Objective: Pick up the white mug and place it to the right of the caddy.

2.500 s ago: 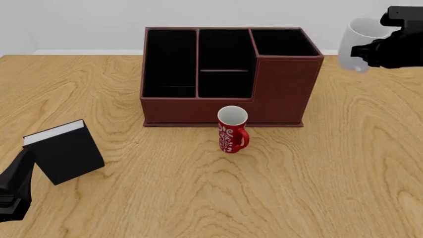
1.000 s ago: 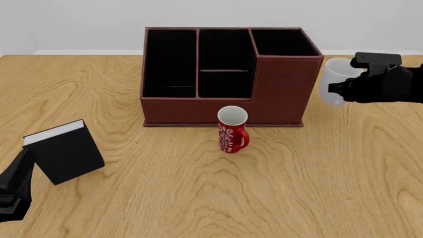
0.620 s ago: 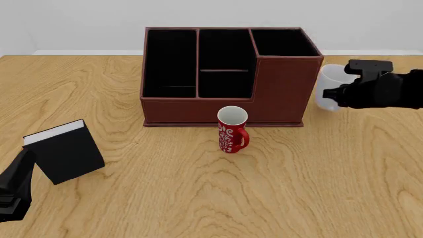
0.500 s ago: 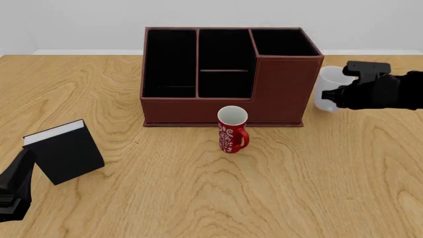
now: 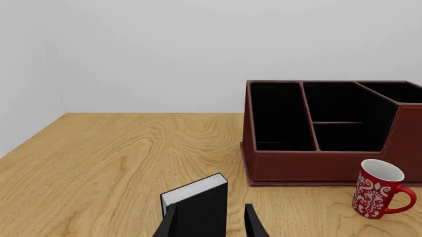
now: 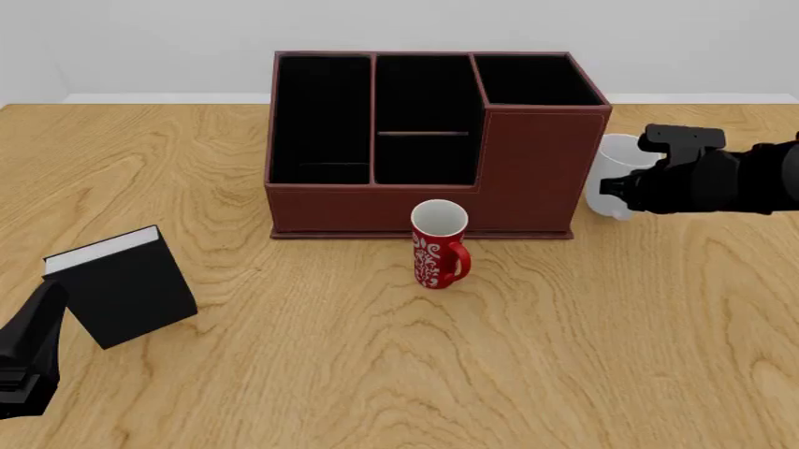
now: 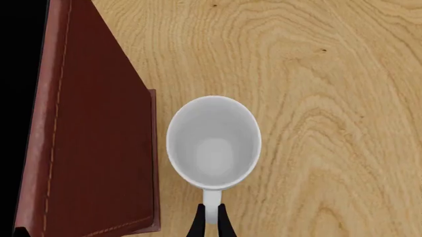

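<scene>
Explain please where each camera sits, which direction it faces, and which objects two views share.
Front view: fixed above the arms' side, looking forward and down at the caddy; both arms show.
Left wrist view: low behind the left gripper, facing the book and red mug; fingertips show.
Right wrist view: above the white mug, looking down; the right gripper pinches its handle.
Shared: the caddy appears in all three.

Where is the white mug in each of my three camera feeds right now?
Front view: the white mug sits at the right, just beside the caddy's right wall, partly hidden by the right gripper.
Right wrist view: mug centre frame, seen from above, handle between the jaws.
Left wrist view: not in it.
Shared landmark: the caddy, visible in all three.
</scene>
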Robot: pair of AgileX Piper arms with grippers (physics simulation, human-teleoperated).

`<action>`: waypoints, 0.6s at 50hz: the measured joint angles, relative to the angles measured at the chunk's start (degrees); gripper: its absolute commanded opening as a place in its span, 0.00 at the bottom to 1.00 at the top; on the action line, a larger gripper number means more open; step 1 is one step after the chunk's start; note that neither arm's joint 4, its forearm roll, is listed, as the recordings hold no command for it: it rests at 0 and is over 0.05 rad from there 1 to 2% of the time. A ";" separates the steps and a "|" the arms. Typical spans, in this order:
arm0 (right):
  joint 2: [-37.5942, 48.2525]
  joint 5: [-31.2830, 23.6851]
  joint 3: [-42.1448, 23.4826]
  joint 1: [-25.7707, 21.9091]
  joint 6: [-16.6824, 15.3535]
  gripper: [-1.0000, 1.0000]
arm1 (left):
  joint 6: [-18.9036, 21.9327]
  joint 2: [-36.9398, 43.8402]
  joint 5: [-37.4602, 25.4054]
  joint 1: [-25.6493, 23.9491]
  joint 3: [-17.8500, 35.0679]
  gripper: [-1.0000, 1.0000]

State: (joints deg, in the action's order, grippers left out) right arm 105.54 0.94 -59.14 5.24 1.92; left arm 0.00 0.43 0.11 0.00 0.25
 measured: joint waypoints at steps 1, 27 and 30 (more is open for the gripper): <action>0.00 0.07 0.03 0.00 0.03 0.00 | 0.00 0.00 0.00 0.00 0.00 1.00; 0.63 1.50 0.35 0.01 0.47 0.00 | 0.00 0.00 0.00 0.00 0.00 1.00; 1.11 1.54 0.28 -0.01 0.65 1.00 | 0.00 0.00 0.00 0.00 0.00 1.00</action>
State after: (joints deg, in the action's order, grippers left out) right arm 106.66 2.47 -58.86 5.23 2.57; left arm 0.00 0.43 0.11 0.00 0.25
